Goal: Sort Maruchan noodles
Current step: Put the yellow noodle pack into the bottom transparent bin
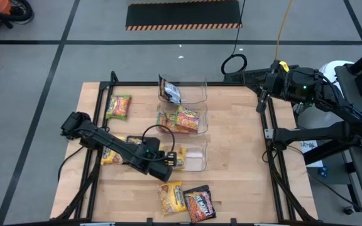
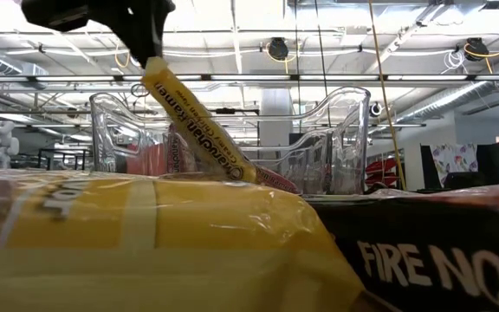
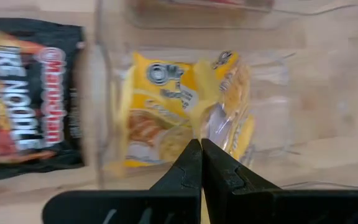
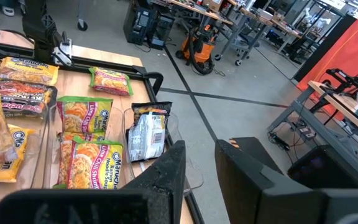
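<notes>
Left fingers [image 3: 201,163] above binned yellow packet [image 3: 166,112]

A pale wooden worktop [image 1: 231,150] sits inside a black metal frame [image 1: 275,157]. Down its middle run three clear plastic bins — the far bin [image 1: 197,91], the middle bin [image 1: 201,118] and the near bin [image 1: 197,158] — one just behind the next. The floor around is grey concrete crossed by dark lines, with a black mat edged in orange-and-black hazard stripes [image 1: 183,14] beyond the worktop's far side. A yellow cable [image 1: 283,31] hangs down from the ceiling, and a black cable lies coiled in a loop [image 1: 234,63] by the far right corner.
</notes>
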`<move>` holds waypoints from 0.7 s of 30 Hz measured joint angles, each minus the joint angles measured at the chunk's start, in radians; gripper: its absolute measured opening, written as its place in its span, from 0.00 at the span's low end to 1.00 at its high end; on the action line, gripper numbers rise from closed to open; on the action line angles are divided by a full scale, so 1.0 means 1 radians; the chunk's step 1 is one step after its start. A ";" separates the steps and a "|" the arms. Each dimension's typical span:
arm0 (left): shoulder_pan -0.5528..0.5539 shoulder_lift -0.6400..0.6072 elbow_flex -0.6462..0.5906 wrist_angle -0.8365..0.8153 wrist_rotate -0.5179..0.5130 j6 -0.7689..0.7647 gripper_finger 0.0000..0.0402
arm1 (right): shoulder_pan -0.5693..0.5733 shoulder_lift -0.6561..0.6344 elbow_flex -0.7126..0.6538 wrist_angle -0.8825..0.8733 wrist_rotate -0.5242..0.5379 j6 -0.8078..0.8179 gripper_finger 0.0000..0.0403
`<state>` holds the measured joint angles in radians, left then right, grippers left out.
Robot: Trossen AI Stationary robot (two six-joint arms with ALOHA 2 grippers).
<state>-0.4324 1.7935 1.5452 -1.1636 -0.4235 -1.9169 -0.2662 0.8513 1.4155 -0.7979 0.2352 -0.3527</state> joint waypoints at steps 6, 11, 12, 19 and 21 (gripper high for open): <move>0.002 0.000 0.000 -0.044 0.015 0.056 0.00 | 0.000 0.000 0.000 0.000 0.000 0.000 0.20; 0.022 0.000 0.000 -0.042 0.015 0.137 0.00 | 0.000 0.000 0.000 0.000 0.000 0.000 0.20; 0.028 0.000 0.000 -0.042 0.016 0.157 0.00 | 0.000 0.000 0.000 0.000 0.000 0.000 0.20; 0.075 0.000 0.000 -0.037 0.015 0.277 0.00 | 0.000 0.000 0.000 0.000 0.000 0.000 0.20; 0.085 0.000 0.000 -0.037 0.016 0.296 0.00 | 0.000 0.000 0.000 0.000 0.000 0.000 0.20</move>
<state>-0.3477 1.7935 1.5455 -1.2003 -0.4072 -1.6206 -0.2663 0.8513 1.4155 -0.7979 0.2348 -0.3527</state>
